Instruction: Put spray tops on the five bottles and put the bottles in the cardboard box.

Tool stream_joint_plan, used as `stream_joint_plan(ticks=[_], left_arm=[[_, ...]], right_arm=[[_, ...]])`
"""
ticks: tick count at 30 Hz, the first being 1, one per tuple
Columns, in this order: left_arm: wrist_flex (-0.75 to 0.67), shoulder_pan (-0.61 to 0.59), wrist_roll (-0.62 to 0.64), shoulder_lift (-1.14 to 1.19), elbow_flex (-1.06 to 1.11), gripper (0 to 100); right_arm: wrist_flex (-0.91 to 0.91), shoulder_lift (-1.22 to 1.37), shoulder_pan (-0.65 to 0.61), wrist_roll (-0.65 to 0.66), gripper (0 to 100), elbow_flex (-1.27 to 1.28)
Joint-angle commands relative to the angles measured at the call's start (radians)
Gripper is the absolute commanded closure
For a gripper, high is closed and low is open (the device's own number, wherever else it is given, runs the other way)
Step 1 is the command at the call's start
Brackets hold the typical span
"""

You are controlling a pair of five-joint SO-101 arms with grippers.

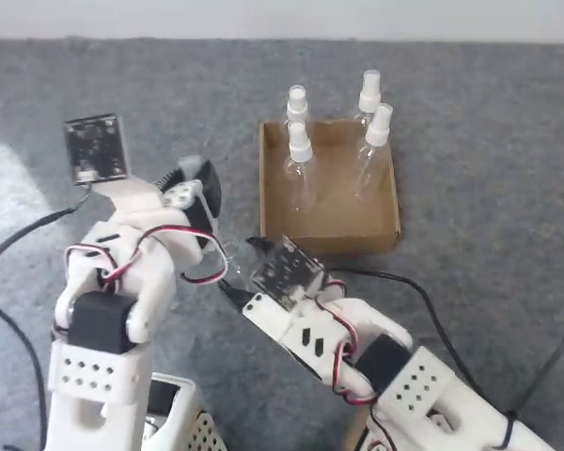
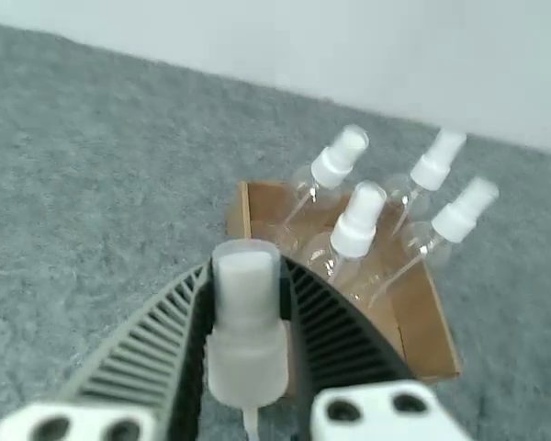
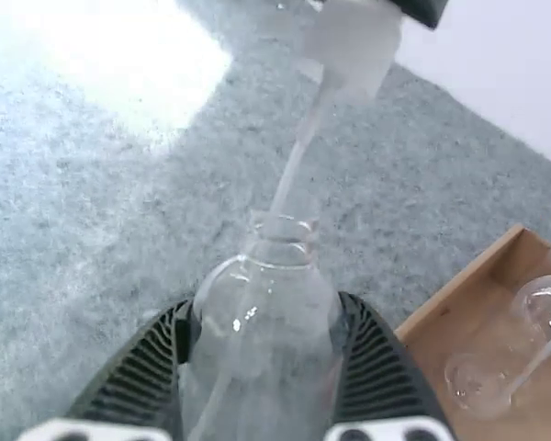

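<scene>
The left wrist view shows what the high view hides: the left claw [image 2: 246,276] is closed narrowly on a white spray top [image 2: 246,322], its ribbed fingers [image 2: 179,322] pressing both sides of the cap. The right wrist view shows the right claw [image 3: 262,331] clamped around the body of a clear bottle [image 3: 266,294]. The bottle's open neck points away from the camera toward the same spray top [image 3: 349,41]. The cap's thin dip tube [image 3: 298,156] runs down into the neck, slanted a little off the bottle's long axis, and the cap is not yet seated. In the high view the two arms meet at centre left of the frame, just left of the cardboard box [image 1: 329,230]; the held bottle is hard to make out there. Four capped bottles [image 1: 301,164] stand upright in the box at upper centre, tops upward, on the grey bench [image 1: 489,141].
</scene>
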Motion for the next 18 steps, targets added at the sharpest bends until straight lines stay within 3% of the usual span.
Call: stream_joint_plan(ticks=[1,10,18], left_arm=[[-0.025,0.014,-0.017,-0.017,0.01,99],[-0.026,0.152,-0.117,-0.02,0.11,99],[-0.046,0.157,-0.123,-0.02,0.136,99]], right_arm=[[-0.068,-0.13,0.022,-0.017,99.2,0.026],[-0.067,-0.134,0.071,-0.02,99.2,0.029],[-0.088,-0.096,0.082,-0.023,99.2,0.031]])
